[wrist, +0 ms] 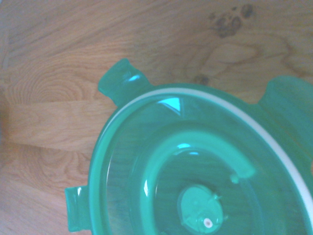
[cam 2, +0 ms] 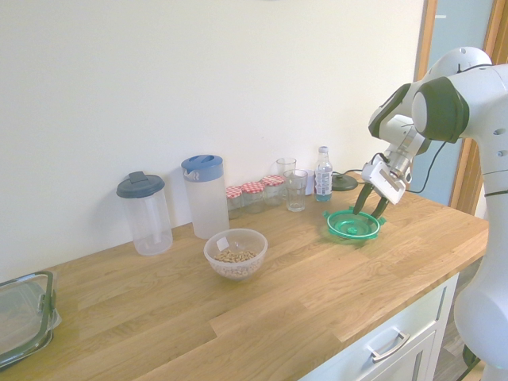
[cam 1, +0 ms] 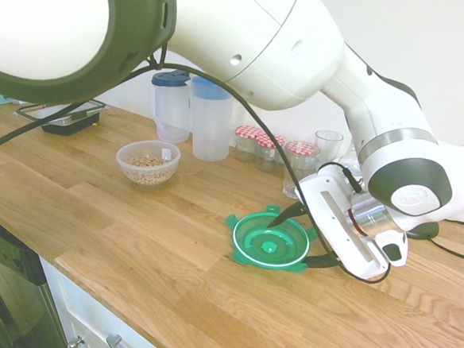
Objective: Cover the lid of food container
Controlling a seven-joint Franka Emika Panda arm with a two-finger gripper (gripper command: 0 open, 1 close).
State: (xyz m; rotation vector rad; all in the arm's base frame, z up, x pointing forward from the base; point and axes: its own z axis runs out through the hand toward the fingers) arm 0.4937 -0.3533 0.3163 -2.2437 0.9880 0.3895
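The green lid [cam 1: 269, 242] lies flat on the wooden counter, its inner side with the white ring facing up. It fills the wrist view, lid [wrist: 195, 171], and sits near the counter's right end, lid [cam 2: 352, 225]. My gripper [cam 1: 303, 236] is tilted down over the lid's rim and is open. One finger is over the lid's inside, the other just outside the rim; I cannot tell if they touch it. From the other side the gripper [cam 2: 370, 208] stands just above the lid. The food container [cam 1: 148, 162], a clear bowl with beige grains, stands well apart, food container [cam 2: 236, 253].
Two tall clear jugs [cam 2: 205, 194] with blue lids stand by the wall. Red-lidded jars [cam 1: 267, 149], a drinking glass [cam 2: 295, 190] and a small bottle [cam 2: 323, 174] line the back. A black-rimmed tray [cam 1: 70, 116] is at the far end. The counter's front edge [cam 1: 89, 287] is close.
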